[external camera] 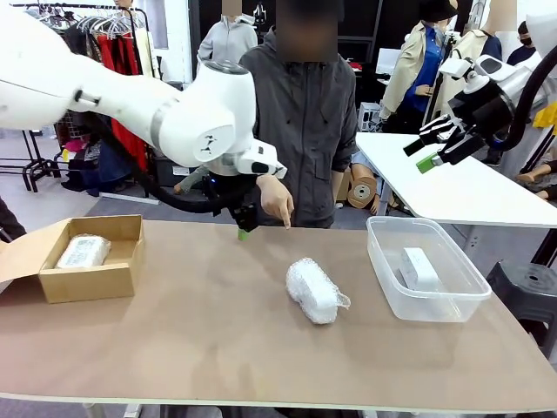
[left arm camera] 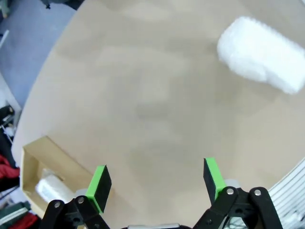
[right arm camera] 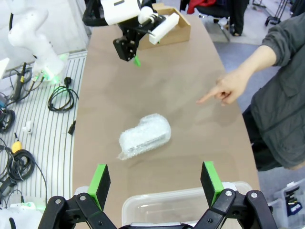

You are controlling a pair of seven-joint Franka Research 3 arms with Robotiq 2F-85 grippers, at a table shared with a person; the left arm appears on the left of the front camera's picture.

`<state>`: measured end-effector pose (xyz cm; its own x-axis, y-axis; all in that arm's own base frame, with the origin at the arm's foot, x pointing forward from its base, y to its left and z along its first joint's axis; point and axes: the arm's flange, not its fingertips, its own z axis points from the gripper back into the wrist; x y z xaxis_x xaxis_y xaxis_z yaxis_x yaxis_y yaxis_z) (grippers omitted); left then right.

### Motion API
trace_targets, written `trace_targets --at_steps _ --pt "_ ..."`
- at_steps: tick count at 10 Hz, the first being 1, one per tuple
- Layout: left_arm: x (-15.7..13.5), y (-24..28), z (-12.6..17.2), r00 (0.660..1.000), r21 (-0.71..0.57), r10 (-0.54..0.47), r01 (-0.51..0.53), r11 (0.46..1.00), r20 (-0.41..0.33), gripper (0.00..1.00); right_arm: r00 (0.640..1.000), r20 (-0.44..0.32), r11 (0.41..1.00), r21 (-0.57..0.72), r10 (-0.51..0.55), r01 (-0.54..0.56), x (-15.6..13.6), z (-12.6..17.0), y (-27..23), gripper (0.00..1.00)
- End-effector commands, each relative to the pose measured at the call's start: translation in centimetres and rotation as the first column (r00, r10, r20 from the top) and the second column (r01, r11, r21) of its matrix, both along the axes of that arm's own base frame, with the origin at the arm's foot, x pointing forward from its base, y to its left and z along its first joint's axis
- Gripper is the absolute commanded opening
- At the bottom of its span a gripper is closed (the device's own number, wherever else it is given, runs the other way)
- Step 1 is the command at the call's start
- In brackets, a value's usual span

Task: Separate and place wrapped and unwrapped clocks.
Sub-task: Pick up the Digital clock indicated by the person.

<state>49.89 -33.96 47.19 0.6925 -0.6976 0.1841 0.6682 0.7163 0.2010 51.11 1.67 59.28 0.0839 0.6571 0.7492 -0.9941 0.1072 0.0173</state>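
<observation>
One bubble-wrapped clock (external camera: 312,290) lies loose in the middle of the brown table (external camera: 191,348), between the two containers and touching neither. The sorting shows in how the others lie: a second wrapped clock (external camera: 83,252) sits inside the open cardboard box (external camera: 91,283) at the robot's left, and the bare white clock (external camera: 419,268) rests in the clear plastic tub (external camera: 435,306) at its right. The left gripper (left arm camera: 155,179) hovers over bare tabletop, green pads wide apart with nothing between them (the loose bundle looks like its next pick, bound for the box). The right gripper (right arm camera: 155,177) hangs high above the tub, jaws spread and empty. The person's hand (external camera: 277,200) points down near the table's far edge
</observation>
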Motion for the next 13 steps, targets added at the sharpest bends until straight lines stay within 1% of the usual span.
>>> trace_targets --at_steps 1,2,3,4,5,6,9,10,12,13 --pt "1.2 -2.1 -0.4 0.994 -0.042 0.111 -0.11 0.993 0.013 1.0 1.0 0.018 1.0 -0.011 0.017 -0.017 -0.1 0.1 -0.1 1.0" --pt "1.5 -2.7 -0.5 0.986 -0.054 0.161 -0.159 0.986 0.047 1.0 1.0 0.018 1.0 -0.011 0.017 -0.017 -0.1 0.1 -0.1 1.0" --pt "1.5 -3.0 -0.5 0.98 -0.063 0.187 -0.182 0.981 0.071 1.0 1.0 0.018 1.0 -0.011 0.017 -0.017 -0.1 0.1 -0.1 1.0" --pt "1.1 -2.7 -0.5 0.988 -0.084 0.146 -0.141 0.986 0.056 1.0 1.0 0.018 1.0 -0.011 0.017 -0.017 -0.1 0.1 -0.1 1.0" --pt "0.4 -1.3 -0.2 0.999 -0.17 -0.049 0.045 0.984 -0.02 1.0 1.0 0.018 1.0 -0.011 0.017 -0.017 -0.1 0.1 -0.1 1.0" --pt "1.4 -3.1 -0.5 0.988 -0.082 0.152 -0.149 0.985 0.024 1.0 1.0 0.018 1.0 -0.011 0.017 -0.017 -0.1 0.1 -0.1 1.0" --pt "1.4 -3.1 -0.5 0.988 -0.082 0.152 -0.149 0.985 0.024 1.0 1.0 0.018 1.0 -0.011 0.017 -0.017 -0.1 0.1 -0.1 1.0" --pt "1.5 -3.0 -0.5 0.993 -0.102 0.118 -0.117 0.988 0.012 1.0 1.0 0.018 1.0 -0.011 0.017 -0.017 -0.1 0.1 -0.1 1.0" --pt "1.5 -5.2 -0.9 0.986 -0.062 0.164 -0.165 0.984 -0.018 1.0 1.0 0.018 1.0 -0.011 0.017 -0.017 -0.1 0.1 -0.1 1.0" --pt "1.5 -6.4 -0.7 0.966 -0.013 0.255 -0.255 0.967 -0.046 1.0 1.0 0.018 1.0 -0.011 0.017 -0.017 -0.1 0.1 -0.1 1.0"
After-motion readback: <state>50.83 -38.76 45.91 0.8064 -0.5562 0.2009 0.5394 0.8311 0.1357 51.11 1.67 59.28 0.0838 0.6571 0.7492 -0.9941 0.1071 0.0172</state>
